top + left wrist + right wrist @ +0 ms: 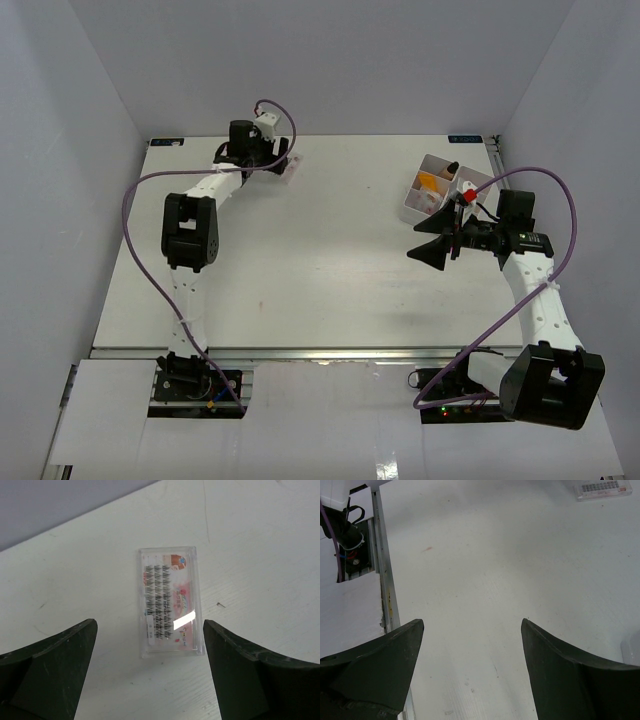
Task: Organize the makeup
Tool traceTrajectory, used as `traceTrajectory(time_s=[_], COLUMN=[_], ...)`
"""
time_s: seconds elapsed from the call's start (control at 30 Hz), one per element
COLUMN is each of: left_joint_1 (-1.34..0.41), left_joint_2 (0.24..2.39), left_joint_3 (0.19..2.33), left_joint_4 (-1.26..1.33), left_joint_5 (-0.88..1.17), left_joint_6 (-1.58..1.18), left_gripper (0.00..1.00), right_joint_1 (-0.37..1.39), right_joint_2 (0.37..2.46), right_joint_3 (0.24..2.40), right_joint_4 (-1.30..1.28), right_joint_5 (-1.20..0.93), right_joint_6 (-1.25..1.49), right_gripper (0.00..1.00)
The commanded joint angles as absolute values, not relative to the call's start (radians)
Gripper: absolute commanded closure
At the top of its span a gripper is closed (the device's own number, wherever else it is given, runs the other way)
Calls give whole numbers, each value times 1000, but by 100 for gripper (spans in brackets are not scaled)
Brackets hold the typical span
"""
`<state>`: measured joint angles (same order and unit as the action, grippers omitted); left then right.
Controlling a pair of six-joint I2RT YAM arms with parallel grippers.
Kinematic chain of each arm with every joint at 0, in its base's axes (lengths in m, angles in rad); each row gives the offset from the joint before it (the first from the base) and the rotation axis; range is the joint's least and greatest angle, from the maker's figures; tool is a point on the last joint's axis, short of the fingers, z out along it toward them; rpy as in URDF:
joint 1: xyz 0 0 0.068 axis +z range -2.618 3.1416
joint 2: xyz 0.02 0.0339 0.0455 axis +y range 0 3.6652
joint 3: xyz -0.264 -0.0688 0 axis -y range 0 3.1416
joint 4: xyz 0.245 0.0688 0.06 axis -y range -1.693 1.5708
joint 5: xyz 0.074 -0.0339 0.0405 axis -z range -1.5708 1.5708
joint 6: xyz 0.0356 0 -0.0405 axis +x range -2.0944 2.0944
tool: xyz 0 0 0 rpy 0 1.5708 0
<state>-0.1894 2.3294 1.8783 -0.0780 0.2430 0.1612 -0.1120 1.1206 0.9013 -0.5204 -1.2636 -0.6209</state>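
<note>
Currently, left hand (149, 625) spread open over flat clear packet (171, 602), right hand (472, 622) open near white tray (412, 210).

Bright, even light (soft shadows only), with glare on the clear packet (171, 601).

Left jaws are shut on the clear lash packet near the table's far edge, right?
Not shut. The left wrist view shows the left jaws open, and the clear lash packet lies flat on the table between them, apart from both. The rest holds.
</note>
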Motion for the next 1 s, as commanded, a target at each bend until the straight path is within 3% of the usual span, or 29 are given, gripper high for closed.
traceTrajectory(time_s=[0.0,0.6,0.77,0.97], left_joint_1=[-213,-244,-253,-262], left_joint_2=[2399,2535,2534,2512], left_joint_3=[1978,2094,2072,2026], left_joint_4=[-165,-213,-218,-217], left_joint_5=[235,178,147,150], left_joint_6=[158,179,184,166], left_gripper=[2,2,10,28], right_joint_1=[-118,-118,-118,-119], right_joint_2=[1124,1124,1123,1126], right_joint_3=[902,902,902,903], right_joint_4=[-499,-495,-494,-493], right_joint_5=[-1283,-1280,-1278,-1268], right_joint_6=[-619,-613,-611,-607], right_gripper=[15,15,15,15])
